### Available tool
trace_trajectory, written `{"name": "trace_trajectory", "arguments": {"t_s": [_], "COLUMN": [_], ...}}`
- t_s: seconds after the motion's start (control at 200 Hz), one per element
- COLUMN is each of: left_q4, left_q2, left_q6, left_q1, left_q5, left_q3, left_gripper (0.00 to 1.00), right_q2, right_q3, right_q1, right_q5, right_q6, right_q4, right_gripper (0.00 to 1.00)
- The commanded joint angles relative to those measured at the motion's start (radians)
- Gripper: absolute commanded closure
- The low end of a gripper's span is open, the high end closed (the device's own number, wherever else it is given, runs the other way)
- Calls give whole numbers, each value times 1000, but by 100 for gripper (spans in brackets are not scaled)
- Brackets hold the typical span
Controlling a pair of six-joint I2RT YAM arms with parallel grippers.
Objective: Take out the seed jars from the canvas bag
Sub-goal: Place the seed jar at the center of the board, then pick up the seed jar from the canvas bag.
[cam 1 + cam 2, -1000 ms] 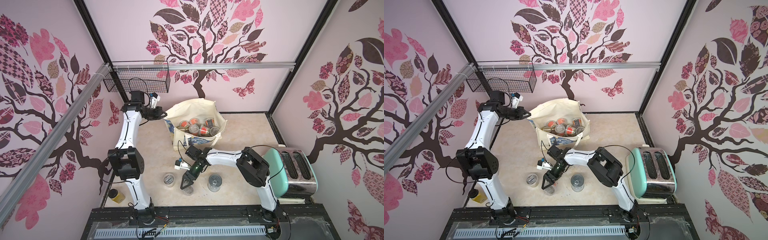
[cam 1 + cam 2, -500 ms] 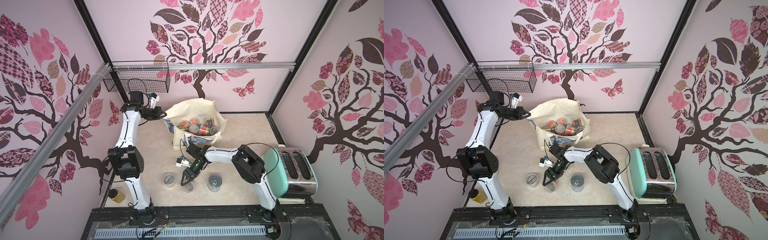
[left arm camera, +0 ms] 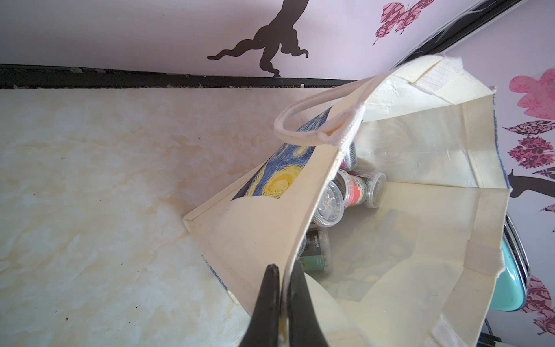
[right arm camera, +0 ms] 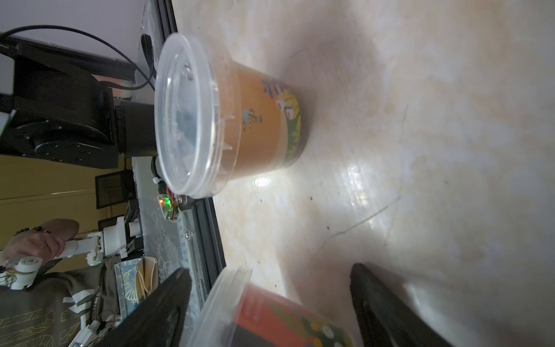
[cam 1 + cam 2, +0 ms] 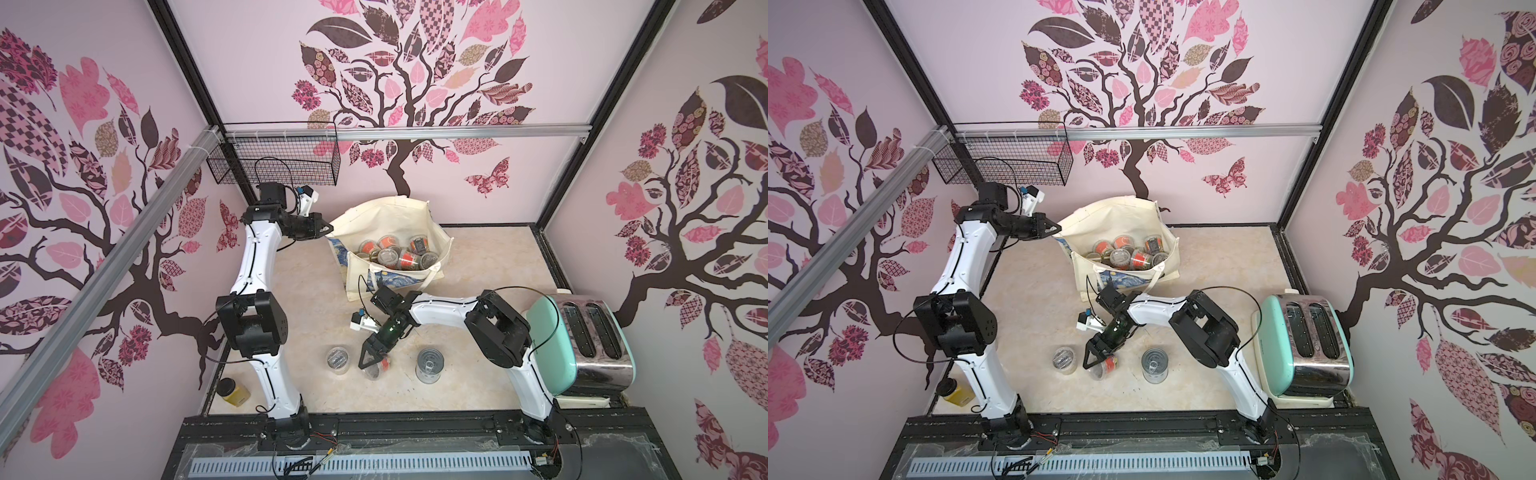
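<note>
Top views show us the pale table, with the canvas bag standing open near the back wall. We see a green toaster at the table's right edge. The left gripper is pinched together on the bag's rim. Most seed jars lie piled inside the bag. The right gripper is low over the table in front of the bag. Its fingers are apart, one on each side of a red-label jar. We see an orange-label jar standing near it. A grey can stands on the other side. A yellow jar sits by the left arm's base.
</note>
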Motion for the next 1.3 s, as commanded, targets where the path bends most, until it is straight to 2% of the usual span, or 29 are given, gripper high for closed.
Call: {"name": "trace_trajectory", "arguments": {"t_s": [0.0, 0.17, 0.545, 0.88, 1.005, 1.29], "left_q4": [-23, -21, -23, -15, -17, -13], "left_q2": [28, 26, 13, 3, -1, -34], "left_q6": [10, 8, 3, -2, -2, 31], "left_q1": [13, 13, 13, 13, 12, 13], "left_q5": [-19, -17, -13, 13, 18, 26], "left_q3": [5, 9, 7, 4, 4, -20], "left_gripper": [100, 100, 100, 100, 100, 100], "right_q2": [-28, -58, -171, -361, -400, -641], "right_q3": [-47, -82, -171, -323, -335, -358], "right_q1": [-6, -7, -9, -8, -7, -5], "right_q5": [151, 156, 194, 370, 389, 449], "right_q6": [5, 6, 14, 63, 68, 78], "right_q4": [20, 53, 131, 345, 356, 378], "right_gripper": [13, 16, 14, 10, 12, 13]}}
